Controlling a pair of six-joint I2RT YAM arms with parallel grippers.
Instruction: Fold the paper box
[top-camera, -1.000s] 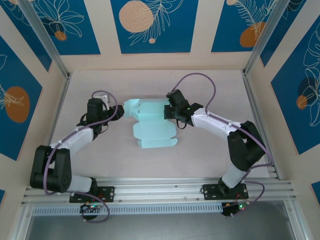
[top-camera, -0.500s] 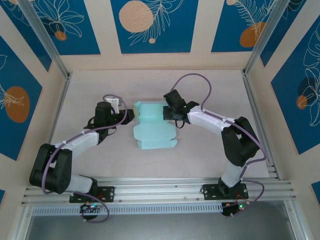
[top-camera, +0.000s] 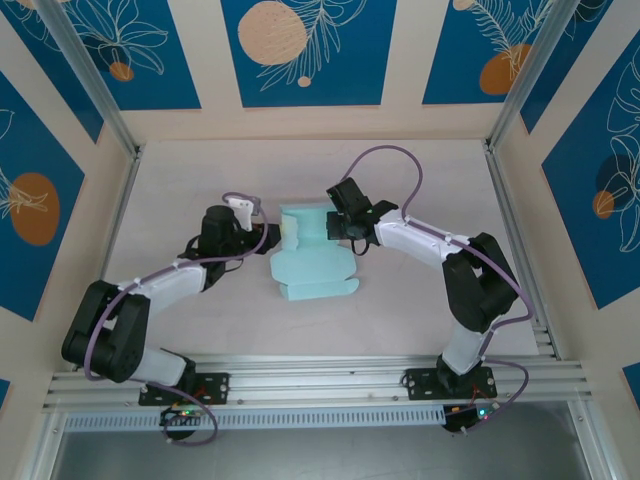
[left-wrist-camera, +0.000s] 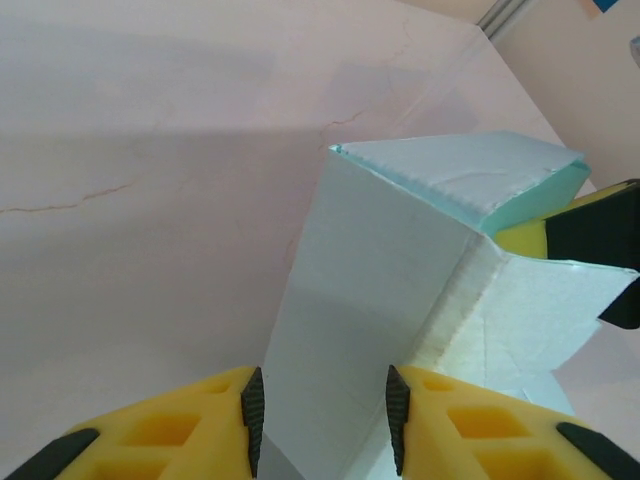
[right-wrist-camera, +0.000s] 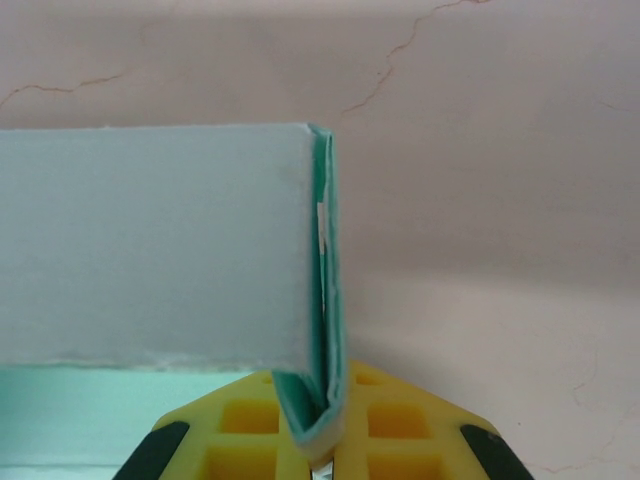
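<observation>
paper box (top-camera: 312, 262): pale light blue, plain; up close outer face near white, cut edges and inner fold teal-green
left gripper (left-wrist-camera: 322, 405), right gripper (right-wrist-camera: 325, 440): yellow fingers (left-wrist-camera: 160, 430), black pads (left-wrist-camera: 253, 405)
arms (top-camera: 425, 240): white links, black joints, lilac cables (top-camera: 386, 149)
table (top-camera: 420, 320): pale pinkish beige, thin brown crack-like veins
walls (top-camera: 305, 50): beige, deep blue panels with white line-drawn leaves, orange and peach discs
rails (top-camera: 320, 378): silver-grey
</observation>
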